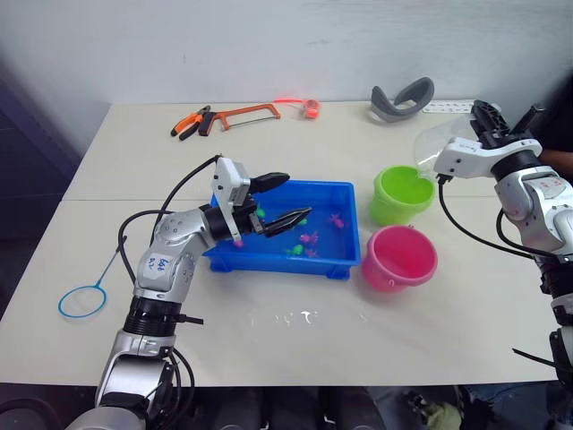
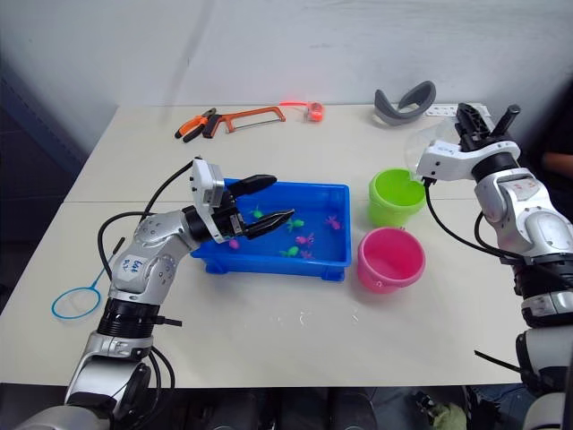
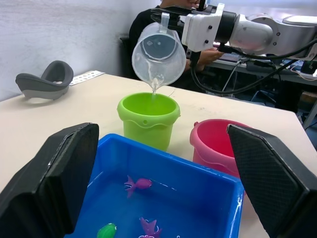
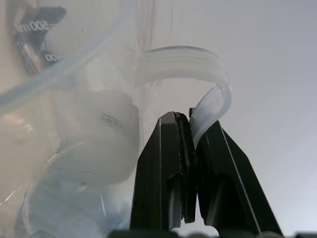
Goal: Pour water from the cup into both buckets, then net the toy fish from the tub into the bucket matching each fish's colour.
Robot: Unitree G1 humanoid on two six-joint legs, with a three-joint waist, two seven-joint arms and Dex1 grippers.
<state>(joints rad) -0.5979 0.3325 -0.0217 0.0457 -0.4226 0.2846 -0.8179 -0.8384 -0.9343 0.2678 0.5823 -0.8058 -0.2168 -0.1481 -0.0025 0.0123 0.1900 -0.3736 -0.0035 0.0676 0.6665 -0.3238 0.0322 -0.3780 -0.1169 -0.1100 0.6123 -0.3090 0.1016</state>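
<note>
Left wrist view, tilted cup (image 3: pixel 159 54) trickling into green bucket (image 3: pixel 148 119), right jaws clamping handle, left agape.

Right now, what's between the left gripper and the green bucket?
In the left eye view, the left gripper and the green bucket are separated by the blue tub's far end.

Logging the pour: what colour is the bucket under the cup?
Lime green plastic bucket, clearest in the left wrist view.

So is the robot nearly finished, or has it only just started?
Only just started. Right now the right gripper is tipping the cup and a thin stream of water falls into the green bucket. The pink bucket already has its water. All the toy fish are still in the blue tub, and the net lies untouched on the table. The left gripper hangs open over the tub.
</note>
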